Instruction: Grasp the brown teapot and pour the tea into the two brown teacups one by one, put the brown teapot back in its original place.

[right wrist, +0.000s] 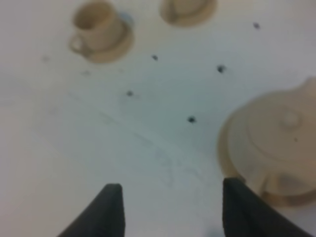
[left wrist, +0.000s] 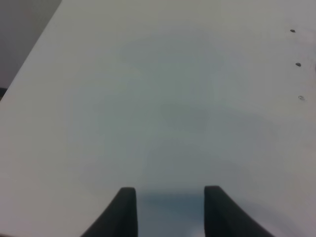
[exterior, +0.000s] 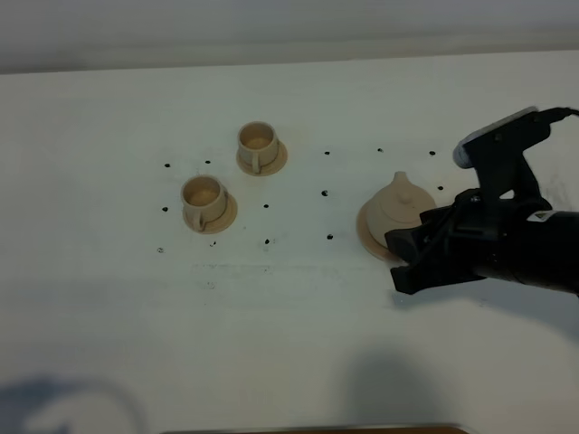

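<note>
The brown teapot (exterior: 399, 201) stands on its wide tan saucer (exterior: 369, 231), its original place, at the table's right. My right gripper (exterior: 398, 260) is open just in front of the pot, well above the table, with nothing between its fingers. In the right wrist view the teapot (right wrist: 279, 140) lies just past one fingertip (right wrist: 233, 190) of the gripper (right wrist: 173, 188). The two brown teacups (exterior: 257, 143) (exterior: 204, 200) stand on small saucers at centre left; they also show in the right wrist view (right wrist: 96, 22) (right wrist: 187, 6). My left gripper (left wrist: 170, 191) hangs open over bare table.
Small black dots (exterior: 325, 193) mark the white table (exterior: 289, 325) around the cups and teapot. The right arm's black body (exterior: 507, 240) covers the table to the right of the pot. A dark edge (exterior: 312, 429) runs along the front.
</note>
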`<state>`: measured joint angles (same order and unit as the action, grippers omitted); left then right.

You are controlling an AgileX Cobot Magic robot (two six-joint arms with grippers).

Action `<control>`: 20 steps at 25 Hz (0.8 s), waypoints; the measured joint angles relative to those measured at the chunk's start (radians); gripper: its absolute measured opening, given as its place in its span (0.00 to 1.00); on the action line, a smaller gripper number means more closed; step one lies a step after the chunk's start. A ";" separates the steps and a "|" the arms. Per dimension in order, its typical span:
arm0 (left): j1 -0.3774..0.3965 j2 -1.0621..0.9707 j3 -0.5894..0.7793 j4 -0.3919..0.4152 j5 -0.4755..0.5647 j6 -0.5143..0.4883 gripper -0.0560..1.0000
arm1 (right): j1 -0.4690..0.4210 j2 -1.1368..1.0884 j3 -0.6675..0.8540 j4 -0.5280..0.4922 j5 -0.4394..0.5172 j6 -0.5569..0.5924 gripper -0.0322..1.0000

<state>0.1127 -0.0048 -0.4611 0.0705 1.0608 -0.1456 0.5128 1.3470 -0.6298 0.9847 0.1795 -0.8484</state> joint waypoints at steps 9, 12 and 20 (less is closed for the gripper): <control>0.000 0.000 0.000 0.000 0.000 0.000 0.35 | 0.000 0.096 -0.124 -0.422 -0.036 0.562 0.47; 0.000 0.000 0.000 0.000 0.000 0.000 0.35 | 0.000 0.118 -0.177 -0.659 0.007 0.857 0.47; 0.000 0.000 0.000 0.000 0.000 0.000 0.35 | 0.000 0.199 -0.223 -0.779 0.105 1.012 0.47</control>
<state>0.1127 -0.0048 -0.4611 0.0705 1.0608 -0.1456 0.5128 1.5462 -0.8523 0.2059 0.2847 0.1634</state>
